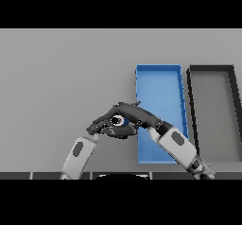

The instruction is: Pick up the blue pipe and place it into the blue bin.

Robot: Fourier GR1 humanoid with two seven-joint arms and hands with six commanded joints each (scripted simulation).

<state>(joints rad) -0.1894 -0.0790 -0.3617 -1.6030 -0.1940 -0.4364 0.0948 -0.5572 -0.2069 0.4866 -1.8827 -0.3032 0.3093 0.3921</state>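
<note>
The blue pipe [122, 121] shows only as a short blue stub with a pale ring end, just left of the blue bin [158, 80]. My right hand [138, 115] reaches in from the lower right across the bin's left wall, with its fingers curled over the pipe and hiding most of it. My left hand [105, 125] comes in from the lower left, its fingers and thumb reaching around the pipe's end on both sides. Whether the pipe rests on the table or is lifted cannot be told.
A black bin [191, 101] with a grey floor stands directly right of the blue bin. The grey table [61, 77] stretches to the left and far side.
</note>
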